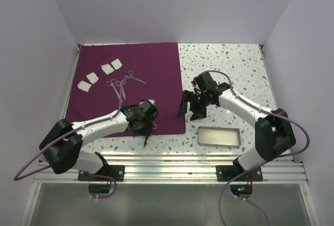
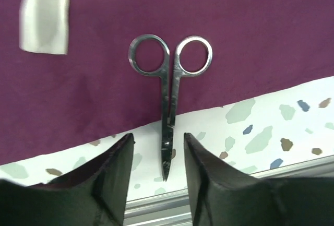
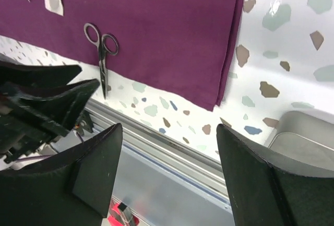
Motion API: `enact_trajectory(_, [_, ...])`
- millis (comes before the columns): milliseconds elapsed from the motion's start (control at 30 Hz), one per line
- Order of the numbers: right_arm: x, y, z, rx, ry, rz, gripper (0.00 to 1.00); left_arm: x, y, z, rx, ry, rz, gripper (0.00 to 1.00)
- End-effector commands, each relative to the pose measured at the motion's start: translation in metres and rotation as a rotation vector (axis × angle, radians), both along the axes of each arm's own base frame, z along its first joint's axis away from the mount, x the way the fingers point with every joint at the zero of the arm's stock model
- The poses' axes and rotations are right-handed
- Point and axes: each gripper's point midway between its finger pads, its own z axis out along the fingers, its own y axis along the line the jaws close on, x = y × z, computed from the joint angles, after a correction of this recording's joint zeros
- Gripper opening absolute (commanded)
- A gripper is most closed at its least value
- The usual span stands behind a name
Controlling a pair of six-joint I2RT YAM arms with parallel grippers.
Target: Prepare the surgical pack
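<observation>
the cloth (image 2: 250, 27) under me is matt plum fabric, faintly woven. the scissors (image 2: 168, 95) are polished steel, mirror-bright. my left fingers (image 2: 109, 184) look like dull black plastic. the table (image 2: 271, 127) is smooth, speckled white and slightly glossy. the tray (image 1: 219, 136) is satin grey metal.

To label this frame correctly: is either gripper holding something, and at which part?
Nothing is held. The left gripper is open, its fingers either side of the scissors blades without touching; the right gripper is open and empty.
</observation>
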Motion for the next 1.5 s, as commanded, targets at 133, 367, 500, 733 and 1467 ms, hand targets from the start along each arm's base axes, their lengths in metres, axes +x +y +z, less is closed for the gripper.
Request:
enact_trajectory(133, [-0.012, -0.005, 0.005, 0.007, -0.025, 0.042, 0.77, -0.004, -0.021, -0.020, 0.105, -0.010, -0.040, 0.46])
enact_trajectory(367, [-0.012, -0.006, 0.008, 0.007, -0.041, 0.049, 0.77, -0.011, -0.018, -0.029, 0.140, 0.001, -0.040, 0.39])
enact_trajectory(500, [-0.011, -0.006, 0.007, 0.001, -0.044, 0.056, 0.77, -0.016, -0.020, -0.035, 0.125, 0.019, -0.057, 0.32])
enact_trajectory(733, [-0.010, 0.000, 0.007, 0.028, -0.038, 0.071, 0.77, -0.021, -0.014, -0.041, 0.122, 0.020, -0.072, 0.14])
enact_trajectory(1467, [0.010, 0.081, 0.011, 0.340, 0.042, 0.092, 0.81, 0.003, -0.068, 0.063, -0.102, -0.110, -0.206, 0.00])
